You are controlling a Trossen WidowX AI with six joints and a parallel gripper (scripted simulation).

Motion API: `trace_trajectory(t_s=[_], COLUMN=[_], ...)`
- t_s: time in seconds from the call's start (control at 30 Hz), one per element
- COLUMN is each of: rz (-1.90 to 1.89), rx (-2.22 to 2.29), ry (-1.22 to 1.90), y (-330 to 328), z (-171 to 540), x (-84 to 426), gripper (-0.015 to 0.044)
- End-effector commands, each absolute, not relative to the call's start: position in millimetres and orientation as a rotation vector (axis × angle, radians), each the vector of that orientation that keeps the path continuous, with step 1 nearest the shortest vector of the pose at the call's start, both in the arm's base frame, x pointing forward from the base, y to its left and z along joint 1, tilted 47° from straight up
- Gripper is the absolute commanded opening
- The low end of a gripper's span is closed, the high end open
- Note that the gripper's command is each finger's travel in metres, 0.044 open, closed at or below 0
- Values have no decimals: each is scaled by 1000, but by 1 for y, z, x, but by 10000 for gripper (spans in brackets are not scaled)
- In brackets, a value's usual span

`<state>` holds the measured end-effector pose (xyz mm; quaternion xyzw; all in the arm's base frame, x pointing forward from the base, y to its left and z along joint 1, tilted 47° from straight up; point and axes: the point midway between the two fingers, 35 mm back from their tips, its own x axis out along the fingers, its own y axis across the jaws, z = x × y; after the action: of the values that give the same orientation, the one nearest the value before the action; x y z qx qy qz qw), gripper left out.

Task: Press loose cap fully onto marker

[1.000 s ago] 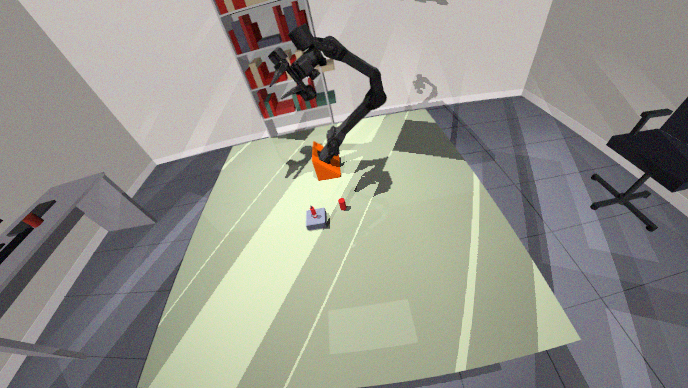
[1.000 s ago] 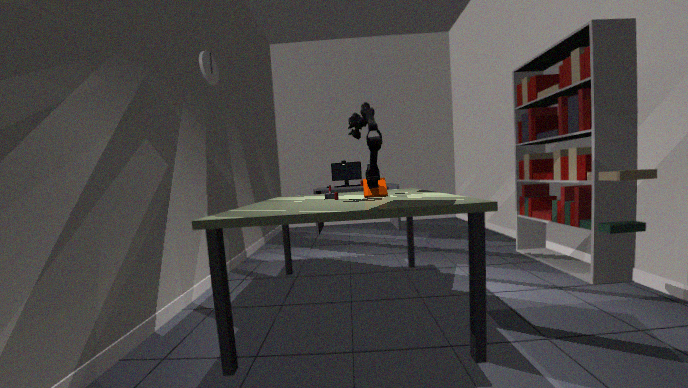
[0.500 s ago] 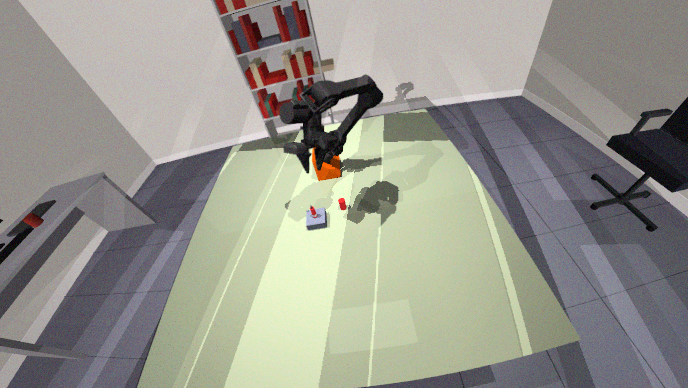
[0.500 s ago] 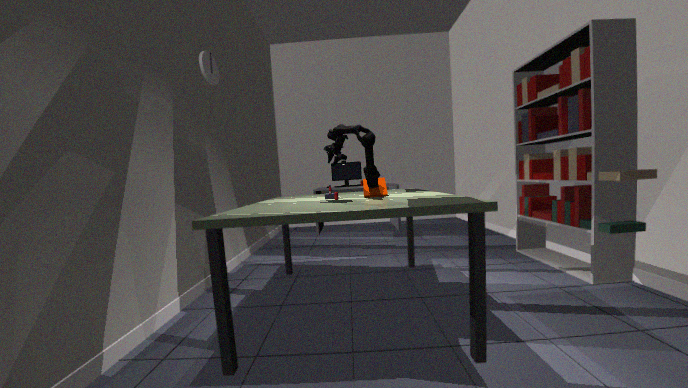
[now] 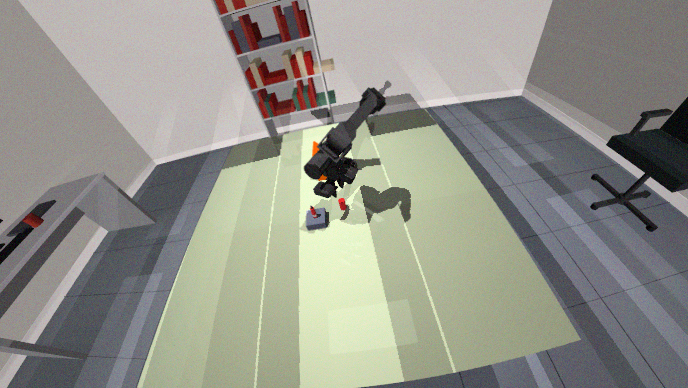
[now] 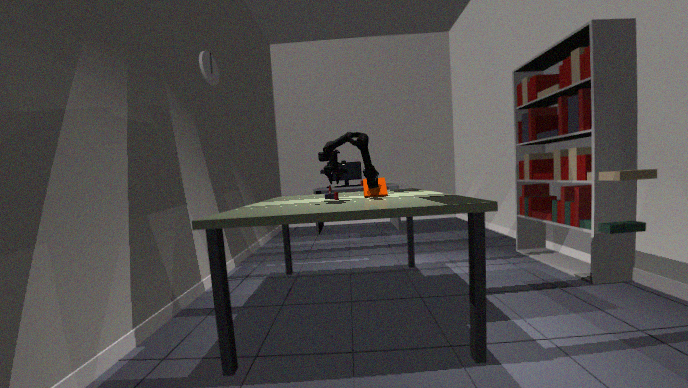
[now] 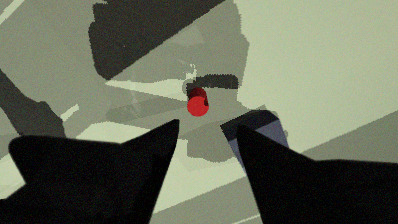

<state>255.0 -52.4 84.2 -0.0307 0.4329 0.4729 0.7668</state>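
While the fingers stand half open and hold nothing, the red cap stands on the bench just beyond their tips.

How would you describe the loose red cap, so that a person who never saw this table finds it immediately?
Start at the green table and find the dark arm's open fingers. Just beyond them, a grey holder block carries an upright marker. The cap is the short red cylinder standing alone on the table beside that block, touching nothing.
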Motion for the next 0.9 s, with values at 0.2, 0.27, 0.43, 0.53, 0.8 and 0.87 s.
trace_trajectory(t_s=[0.2,0.27,0.43,0.53,0.8,0.87], rz=[1044,1044,1044,1043,1043,1043], rx=[-52,-52,-52,-53,-53,-53], ry=[947,946,947,947,948,947], y=[-23,-22,-19,-15,-7,-4], z=[59,58,54,51,42,40], x=[252,253,254,255,258,259], gripper=[229,229,229,229,229,229])
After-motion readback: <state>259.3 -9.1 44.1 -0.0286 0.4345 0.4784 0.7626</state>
